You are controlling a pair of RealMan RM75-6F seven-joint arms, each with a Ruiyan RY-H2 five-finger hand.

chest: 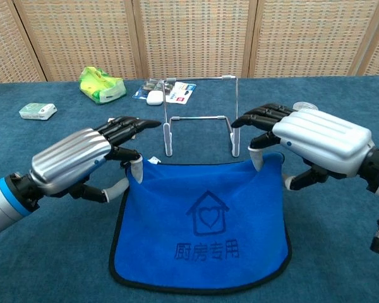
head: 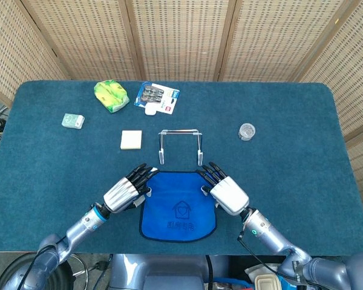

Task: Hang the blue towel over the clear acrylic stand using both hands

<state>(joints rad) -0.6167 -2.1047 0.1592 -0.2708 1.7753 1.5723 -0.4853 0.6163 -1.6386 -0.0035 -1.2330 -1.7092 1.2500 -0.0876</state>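
The blue towel [head: 179, 206] [chest: 202, 230], with a house print and a black hem, hangs lifted by its two far corners, its lower part trailing toward the table's near edge. My left hand [head: 126, 191] [chest: 82, 156] pinches the towel's left corner. Its right corner is pinched by my right hand [head: 227, 191] [chest: 316, 139]. The clear acrylic stand [head: 180, 145] [chest: 200, 115] stands upright just beyond the towel's raised edge, between the two hands and apart from them.
On the blue table [head: 290, 169] lie a yellow sticky-note pad [head: 130, 139], a green packet [head: 111, 95], a blister pack [head: 158, 96], a small white-green box [head: 72, 121] and a clear round jar [head: 247, 131]. Wicker screens stand behind the table.
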